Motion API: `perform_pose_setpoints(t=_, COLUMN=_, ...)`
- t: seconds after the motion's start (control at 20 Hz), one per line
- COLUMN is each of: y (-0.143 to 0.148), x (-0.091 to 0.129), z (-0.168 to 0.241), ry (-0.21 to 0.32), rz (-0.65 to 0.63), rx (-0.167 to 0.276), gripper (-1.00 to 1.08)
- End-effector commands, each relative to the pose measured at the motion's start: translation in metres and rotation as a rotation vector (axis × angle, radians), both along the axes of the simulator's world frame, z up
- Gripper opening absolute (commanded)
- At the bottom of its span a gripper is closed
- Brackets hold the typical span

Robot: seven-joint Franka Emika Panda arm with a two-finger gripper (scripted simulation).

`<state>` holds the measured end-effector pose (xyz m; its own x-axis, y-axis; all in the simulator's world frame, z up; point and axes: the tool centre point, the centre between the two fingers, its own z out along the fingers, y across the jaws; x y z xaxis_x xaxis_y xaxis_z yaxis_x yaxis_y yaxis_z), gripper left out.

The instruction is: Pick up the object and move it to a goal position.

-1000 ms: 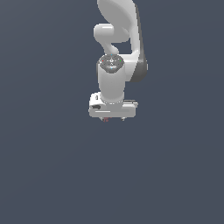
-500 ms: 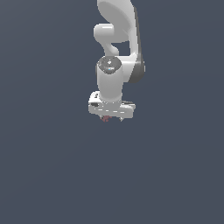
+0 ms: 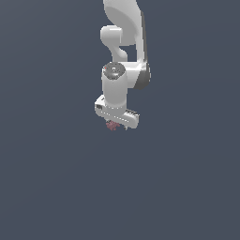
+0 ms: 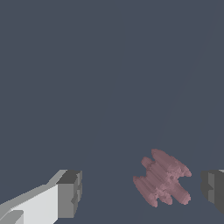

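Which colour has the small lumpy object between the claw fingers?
The small lumpy object is dull pink-red, clearest in the wrist view.

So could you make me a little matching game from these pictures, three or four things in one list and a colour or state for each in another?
Things:
1. the object
2. hand
3. finger pads
4. arm casing

Descriptions:
A. white
B. dull pink-red and lumpy
C. dark grey
D. open, fingers apart on either side of the lump

Pairs: 1-B, 2-D, 3-C, 4-A
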<state>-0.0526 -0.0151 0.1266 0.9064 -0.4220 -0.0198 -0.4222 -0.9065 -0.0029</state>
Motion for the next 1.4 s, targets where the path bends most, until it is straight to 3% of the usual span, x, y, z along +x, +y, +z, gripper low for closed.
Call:
perform_pose_setpoints(t=0.0, y=-0.003, x=-0.008, z=-0.005, ry=-0.001, rz=-0.078, rx=-0.002, gripper=1.0)
perform_pose_setpoints(t=0.7, y=-0.021, x=-0.052, z=-0.029, ry=-0.01, rz=-0.464, rx=-0.012, gripper=1.0)
perform_pose_setpoints(t=1.35, y=-0.026, x=-0.065, z=-0.035, ry=-0.013, rz=-0.573, rx=-0.016, gripper=1.0)
